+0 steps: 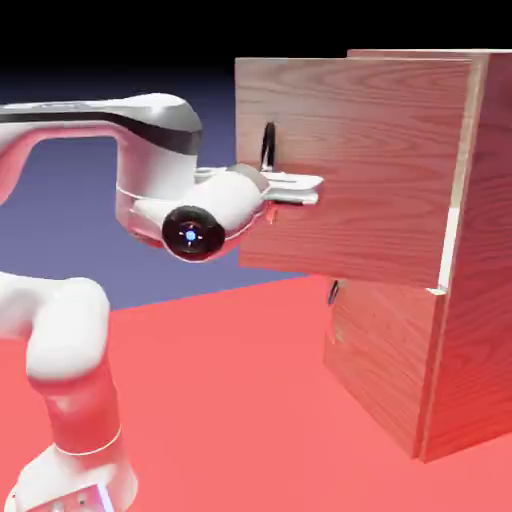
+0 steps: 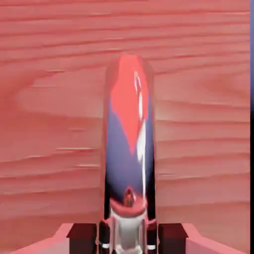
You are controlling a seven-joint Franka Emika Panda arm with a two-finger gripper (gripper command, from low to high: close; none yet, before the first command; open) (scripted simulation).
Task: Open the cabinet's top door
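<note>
Exterior view: one cabinet [image 1: 490,230], reddish-brown wood grain, standing on the red floor at the exterior view's right; its top door [image 1: 350,170], the larger upper panel, hangs swung out from the front, its hinge side at the cabinet's near upright edge, its free edge reaching toward the arm. One dark curved handle [image 1: 268,146], upright, near that free edge. One white gripper [image 1: 293,188], at the handle's lower part; its fingertips are not clearly told here. One lower panel [image 1: 380,340], closed, with a small dark handle. Step in hand, by judgement: pulling the door wide, well advanced. Next move, by judgement: carry on along the hinge's arc, turning the wrist with the panel, lest the bar slip out. Hand view: the same handle, large and glossy, its near end between the two finger tips, which stand close at its sides, apparently pinching it. Shown here only: this finger placement; in the exterior view only: the door's swing and the lower panel.
</note>
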